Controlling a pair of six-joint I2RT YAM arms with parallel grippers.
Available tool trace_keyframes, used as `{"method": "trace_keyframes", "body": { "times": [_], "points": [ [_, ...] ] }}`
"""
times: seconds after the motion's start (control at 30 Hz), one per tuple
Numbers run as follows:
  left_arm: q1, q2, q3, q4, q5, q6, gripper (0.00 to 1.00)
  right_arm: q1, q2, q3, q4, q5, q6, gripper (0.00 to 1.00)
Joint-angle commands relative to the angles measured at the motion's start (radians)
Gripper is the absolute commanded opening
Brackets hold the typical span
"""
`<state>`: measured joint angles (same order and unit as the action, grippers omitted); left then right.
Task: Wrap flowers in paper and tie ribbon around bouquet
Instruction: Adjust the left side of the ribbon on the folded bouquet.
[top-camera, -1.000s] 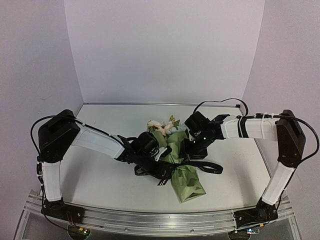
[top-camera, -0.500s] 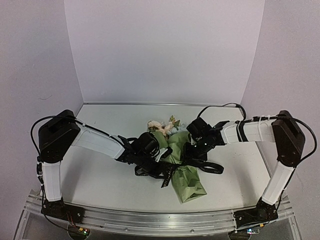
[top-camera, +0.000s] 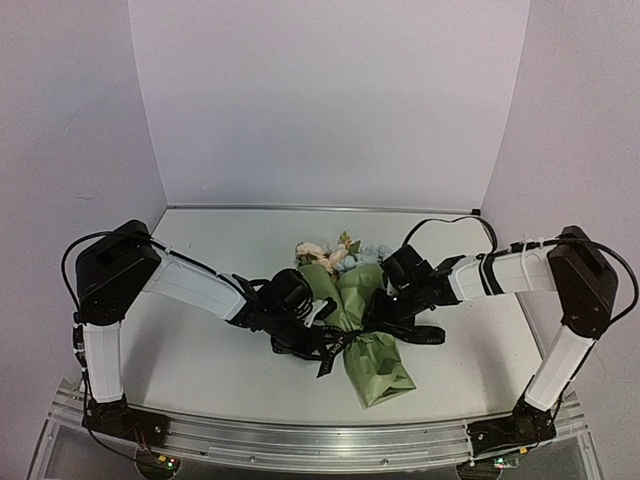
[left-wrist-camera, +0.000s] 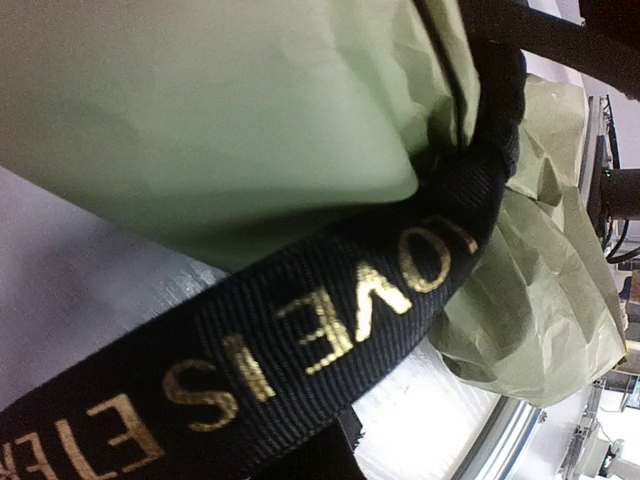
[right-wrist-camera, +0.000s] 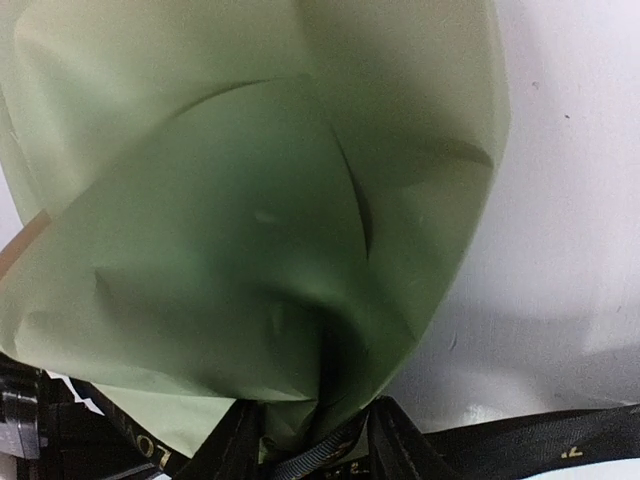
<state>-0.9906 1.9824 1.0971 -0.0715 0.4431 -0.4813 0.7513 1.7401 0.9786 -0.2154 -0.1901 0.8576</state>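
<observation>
- Three views split the facts: only the top one showed the bouquet (top-camera: 372, 350) lying mid-desk (top-camera: 200, 372) between both hands, with cream and pale blue blooms (top-camera: 325, 252) at its far end.
- Both wrist views showed the ribbon (left-wrist-camera: 300, 340) closely: woven black, gold-lettered, cinched round crinkled olive paper (left-wrist-camera: 200, 110).
- The left hand (top-camera: 316, 344) pinched the ribbon; whether the right hand (top-camera: 382, 315) was spread, I could not tell.

White table (top-camera: 200, 365), pale walls (top-camera: 330, 100), aluminium front rail (top-camera: 300, 441)
</observation>
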Motion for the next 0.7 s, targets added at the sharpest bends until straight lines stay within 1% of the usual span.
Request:
{"method": "trace_keyframes", "body": {
  "times": [0.0,0.17,0.37,0.47,0.67],
  "points": [
    [0.017,-0.054,-0.022,0.004,-0.011,-0.013,0.00,-0.004,-0.056,-0.029,0.040,0.056,0.035,0.39],
    [0.019,-0.057,-0.025,0.001,-0.006,-0.011,0.00,-0.004,-0.063,-0.038,0.060,0.053,0.052,0.33],
    [0.026,-0.068,-0.038,0.000,0.000,-0.009,0.00,-0.004,-0.044,-0.028,0.060,0.045,0.059,0.16],
    [0.031,-0.074,-0.049,0.001,0.004,-0.008,0.00,-0.004,-0.043,-0.030,0.060,0.049,0.061,0.10],
    [0.044,-0.093,-0.078,-0.010,0.011,0.001,0.00,-0.004,-0.043,-0.032,0.058,0.061,0.061,0.07]
  ]
}}
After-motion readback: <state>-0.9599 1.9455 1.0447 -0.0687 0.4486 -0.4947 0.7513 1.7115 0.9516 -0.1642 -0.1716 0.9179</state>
